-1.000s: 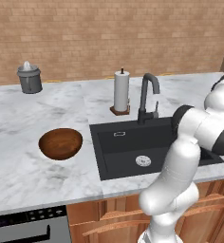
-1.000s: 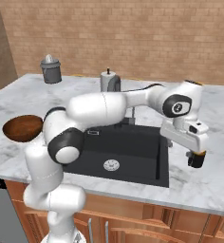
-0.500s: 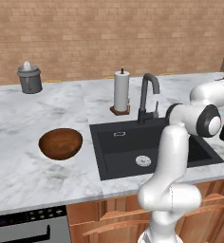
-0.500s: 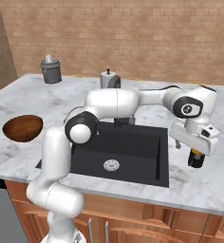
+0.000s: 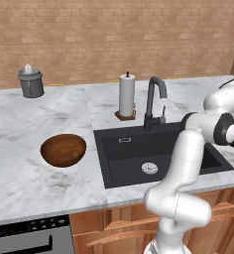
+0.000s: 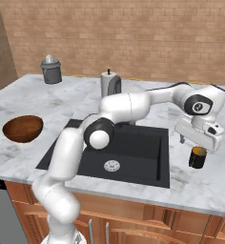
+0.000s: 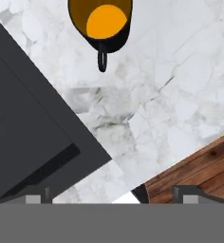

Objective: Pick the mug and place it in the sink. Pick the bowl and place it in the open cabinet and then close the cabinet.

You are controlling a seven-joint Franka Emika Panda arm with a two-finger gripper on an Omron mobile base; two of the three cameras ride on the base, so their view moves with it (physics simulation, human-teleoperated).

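**Presently: kitchen tabletop, jaws released above the mug**

1. Under-counter cabinets (image 6: pixel 133 228), reddish wood, along the front edge of the tabletop (image 6: pixel 200 188).
2. Gripper (image 6: pixel 196 143), on the white arm reaching across to the right end of the tabletop; jaws spread wide, holding nothing, hanging just above item 3 and apart from it.
3. Mug (image 6: pixel 197 157), dark outside, orange inside, upright on the marble just beside the right edge of the sink, near the front edge. In the hand view the mug (image 7: pixel 100 23) sits at the top, its handle toward the fingertips.
4. Sink (image 5: pixel 129 161), black recessed basin with a round silver drain, set mid-tabletop; nothing lies in it.
5. Bowl (image 5: pixel 63 149), dark brown, glossy, upright on the marble left of the sink, well apart from the mug.
6. Faucet (image 5: pixel 153 101), dark gooseneck, at the sink's back edge.
7. Paper-towel roll (image 5: pixel 127 95), upright on a stand, just left of the faucet.
8. Grey juicer (image 5: pixel 30 82), at the back left corner, against the brick wall.
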